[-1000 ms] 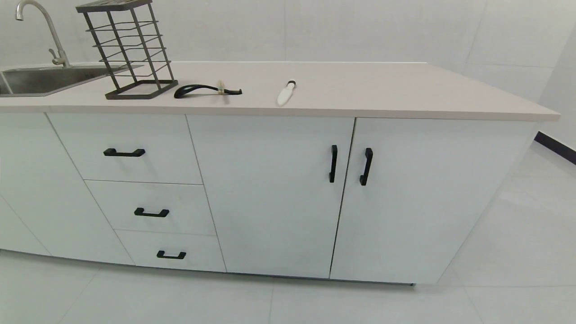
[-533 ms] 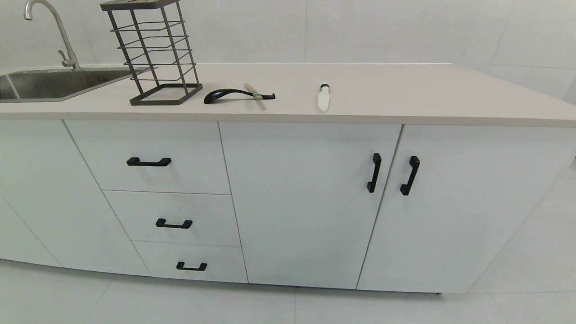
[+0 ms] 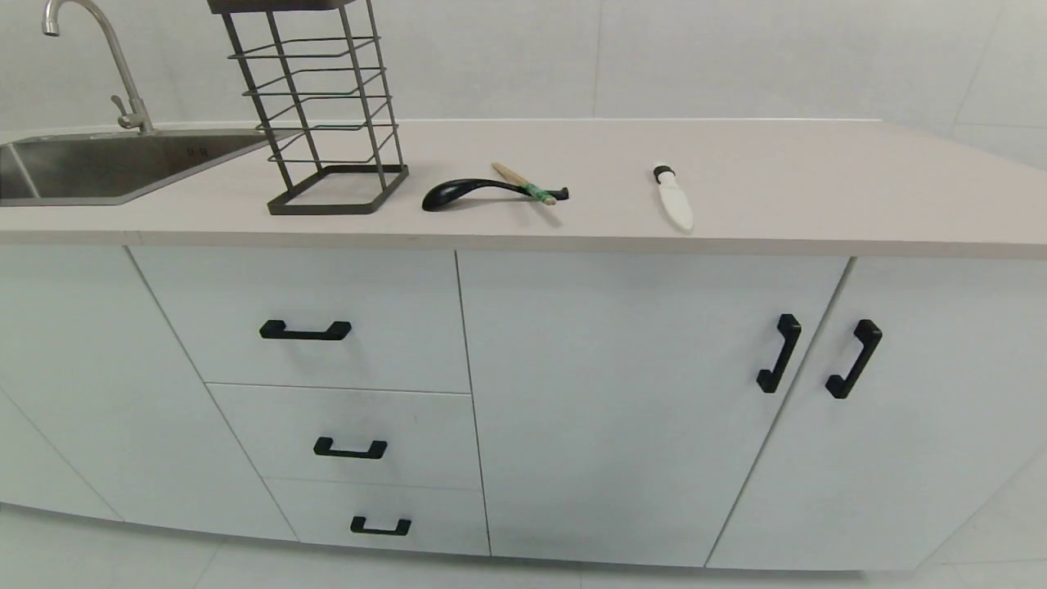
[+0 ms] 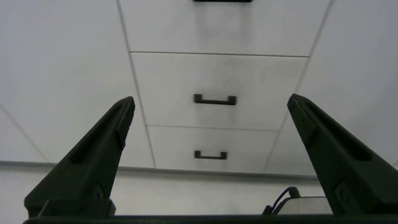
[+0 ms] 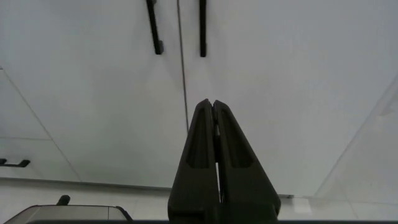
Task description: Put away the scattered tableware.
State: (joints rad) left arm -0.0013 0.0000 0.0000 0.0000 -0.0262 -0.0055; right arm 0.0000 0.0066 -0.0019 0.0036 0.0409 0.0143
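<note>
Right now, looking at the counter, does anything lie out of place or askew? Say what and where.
Yes. A black spoon lies loose on the countertop right of the wire rack, wooden chopsticks crossing its handle. A white knife lies alone further right, near the front edge. Nothing looks spilled or broken.

Steel sink (image 3: 98, 159) with a gooseneck faucet (image 3: 114, 65) is set into the tabletop (image 3: 777, 164) at its left end. Below the tabletop, a stack of three white drawers (image 3: 368, 409) is seen, each fitted with a horizontal black handle (image 3: 305, 330). To their right, two white cabinet doors (image 3: 613, 409) are shut, with vertical black door handles (image 3: 778, 353) mounted side by side at the seam. Wall (image 3: 736, 57) and floor (image 3: 98, 556) are tiled in pale grey.
</note>
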